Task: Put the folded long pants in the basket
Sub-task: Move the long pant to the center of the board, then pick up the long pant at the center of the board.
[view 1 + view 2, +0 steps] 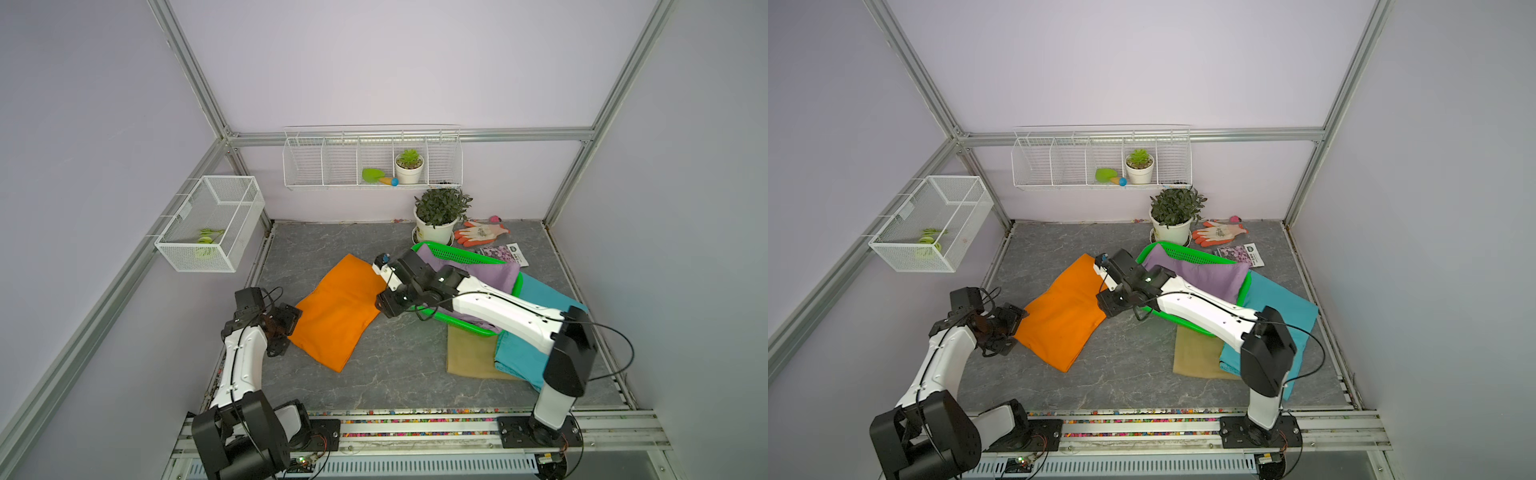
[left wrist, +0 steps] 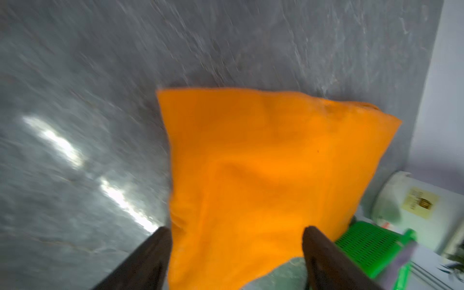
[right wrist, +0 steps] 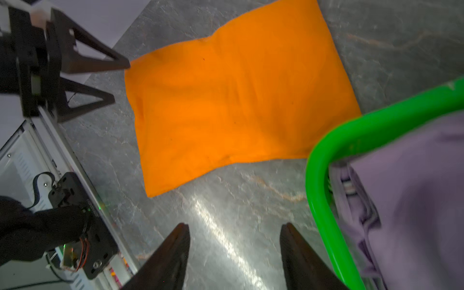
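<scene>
The orange folded pants [image 1: 336,311] [image 3: 233,100] lie flat on the grey table, left of the green basket [image 1: 457,253] [image 3: 324,200]. The lilac pants [image 1: 490,274] [image 3: 406,200] lie in the basket. Tan pants [image 1: 469,353] and teal pants [image 1: 540,299] lie partly under the basket's near and right sides. My left gripper [image 1: 291,332] [image 2: 237,228] is open at the orange pants' left edge, with the cloth lying between its fingers. My right gripper [image 1: 384,305] [image 3: 234,224] is open over bare table, between the orange pants and the basket's rim.
A potted plant [image 1: 438,216], orange-and-white gloves [image 1: 482,232] and a seed packet [image 1: 505,253] sit behind the basket. A white wire rack [image 1: 370,158] hangs on the back wall. A white mesh box [image 1: 212,224] hangs on the left wall.
</scene>
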Available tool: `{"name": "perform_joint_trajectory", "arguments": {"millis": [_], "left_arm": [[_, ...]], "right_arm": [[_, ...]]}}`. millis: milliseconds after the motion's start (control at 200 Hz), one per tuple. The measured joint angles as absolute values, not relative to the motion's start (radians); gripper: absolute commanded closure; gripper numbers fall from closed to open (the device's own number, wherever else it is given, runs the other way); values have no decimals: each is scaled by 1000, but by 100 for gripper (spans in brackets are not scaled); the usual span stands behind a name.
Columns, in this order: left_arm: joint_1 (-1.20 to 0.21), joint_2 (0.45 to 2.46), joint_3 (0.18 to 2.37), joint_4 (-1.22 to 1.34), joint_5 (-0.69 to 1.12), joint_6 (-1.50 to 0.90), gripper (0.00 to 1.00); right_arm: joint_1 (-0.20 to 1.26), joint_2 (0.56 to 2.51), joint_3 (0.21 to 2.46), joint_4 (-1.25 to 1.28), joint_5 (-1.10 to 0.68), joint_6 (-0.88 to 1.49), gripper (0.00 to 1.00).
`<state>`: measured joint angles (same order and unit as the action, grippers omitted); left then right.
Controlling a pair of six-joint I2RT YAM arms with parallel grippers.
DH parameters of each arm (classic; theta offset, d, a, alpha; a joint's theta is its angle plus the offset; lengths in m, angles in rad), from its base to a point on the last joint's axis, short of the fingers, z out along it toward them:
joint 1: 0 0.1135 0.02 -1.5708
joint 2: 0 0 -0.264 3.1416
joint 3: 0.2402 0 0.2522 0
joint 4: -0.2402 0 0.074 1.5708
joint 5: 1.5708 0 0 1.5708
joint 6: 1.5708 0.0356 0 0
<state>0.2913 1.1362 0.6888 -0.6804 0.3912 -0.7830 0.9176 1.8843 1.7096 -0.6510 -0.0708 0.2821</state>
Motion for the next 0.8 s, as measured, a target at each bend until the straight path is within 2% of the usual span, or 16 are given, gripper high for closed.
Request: {"name": "perform_joint_trajectory", "arguments": {"millis": [70,135,210,255,365,495,645,800], "left_arm": [[204,1122,653,-628,474,-793,46],[104,1125,647,-587,516,-807,50],[-11,1159,665,-541,527,-819,74],[-57,1205,684,-523,530,-829,80],[-83,1341,699,-502,504,-835,78],[-44,1477,672,-468,507,-844,78],[45,1474,654,-453,540,-836,80],[139,1343,627,-514,357,-865,67]], "right_arm": [[918,1988,1842,-683,-73,267,38],[917,2064,1931,-708,-76,257,38],[915,2129,2002,-733,-80,252,39],[910,2158,2033,-750,-81,253,39],[887,2187,2065,-769,-105,253,39],[836,2189,2069,-771,-136,252,39],[764,2199,2075,-755,-155,241,39],[715,2308,2226,-773,-151,222,39]]}}
